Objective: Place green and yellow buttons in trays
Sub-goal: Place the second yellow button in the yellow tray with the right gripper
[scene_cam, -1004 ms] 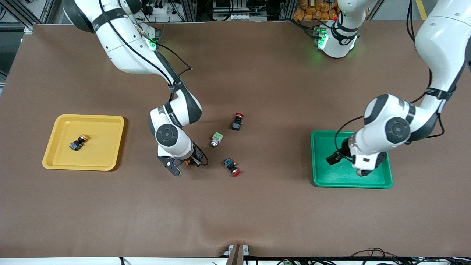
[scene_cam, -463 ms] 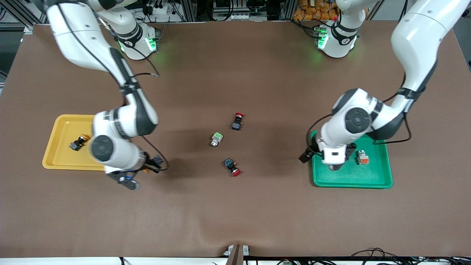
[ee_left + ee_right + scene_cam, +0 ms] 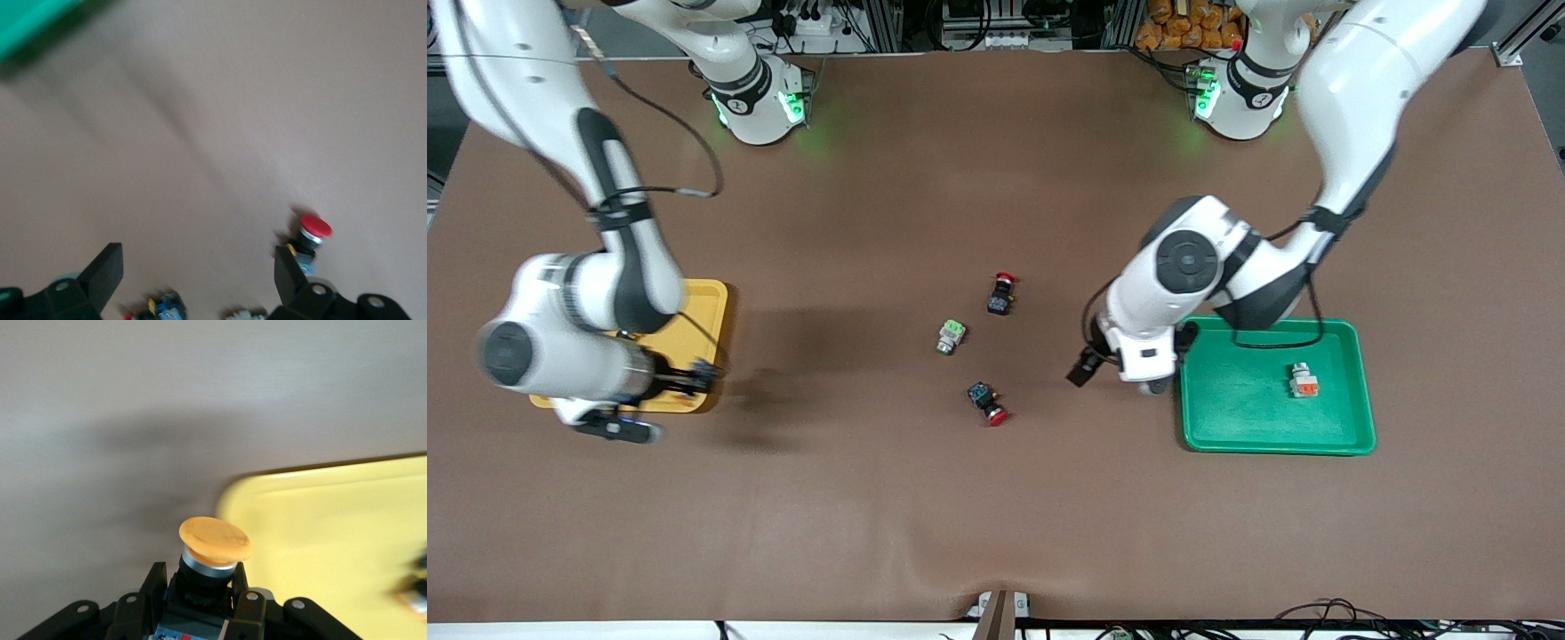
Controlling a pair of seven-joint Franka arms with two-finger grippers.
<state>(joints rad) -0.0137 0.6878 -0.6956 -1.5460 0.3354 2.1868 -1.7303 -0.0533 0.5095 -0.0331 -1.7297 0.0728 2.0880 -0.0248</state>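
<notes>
My right gripper (image 3: 696,380) is shut on a black-bodied button with a round orange-yellow cap (image 3: 213,543). It holds the button over the near corner of the yellow tray (image 3: 704,311), which also shows in the right wrist view (image 3: 333,533). My right arm hides most of that tray. My left gripper (image 3: 1118,380) is open and empty, over the table beside the green tray (image 3: 1245,413). A white-silver button with an orange block (image 3: 1304,380) lies in the green tray. The white-silver button with a pale green block (image 3: 951,336) lies mid-table.
Two black-bodied red-capped buttons lie mid-table, one (image 3: 1001,293) farther from the front camera than the green-block button, one (image 3: 987,402) nearer. The first also shows by a left fingertip in the left wrist view (image 3: 310,233). A blurred dark thing (image 3: 417,593) lies in the yellow tray.
My right gripper carried the yellow-capped button from mid-table to the yellow tray's corner. My left gripper moved off the green tray toward mid-table, leaving the orange-block button in the tray.
</notes>
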